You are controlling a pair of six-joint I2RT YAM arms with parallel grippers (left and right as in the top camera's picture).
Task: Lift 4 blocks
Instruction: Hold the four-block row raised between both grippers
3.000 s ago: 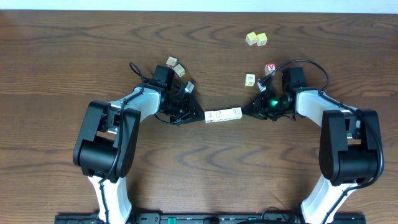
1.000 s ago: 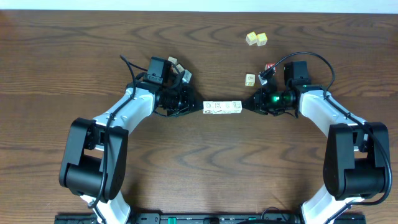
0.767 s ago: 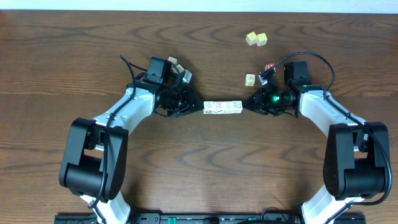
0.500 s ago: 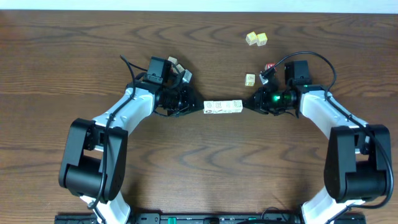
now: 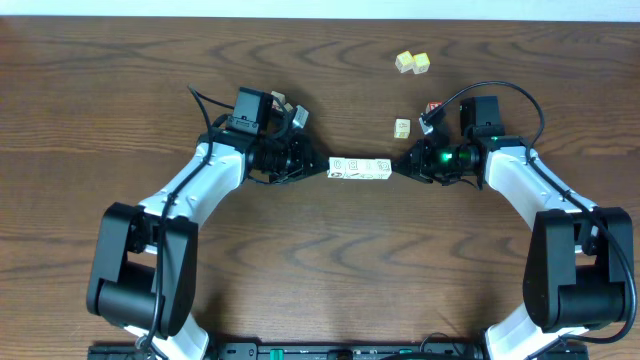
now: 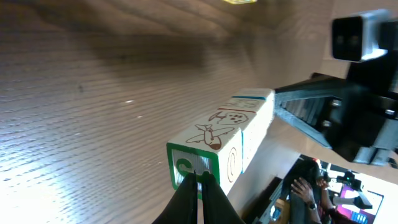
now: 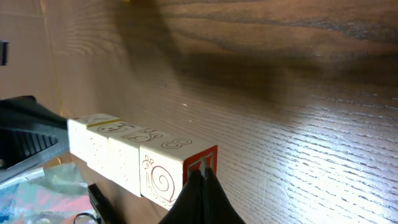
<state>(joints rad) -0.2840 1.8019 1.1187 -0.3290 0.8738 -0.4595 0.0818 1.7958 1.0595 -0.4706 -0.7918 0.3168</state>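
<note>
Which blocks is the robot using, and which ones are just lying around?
Part of the job:
- row of blocks, pinched end to end between the left gripper and the right gripper

Just lying about:
- two pale yellow cubes
- small cube
- red-faced cube, partly hidden
- cubes by the left arm

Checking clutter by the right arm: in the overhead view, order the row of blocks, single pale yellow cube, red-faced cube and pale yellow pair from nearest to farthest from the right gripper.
From the right gripper:
1. row of blocks, at its tip.
2. single pale yellow cube, just beyond.
3. red-faced cube, under the cable.
4. pale yellow pair, farthest back.
</note>
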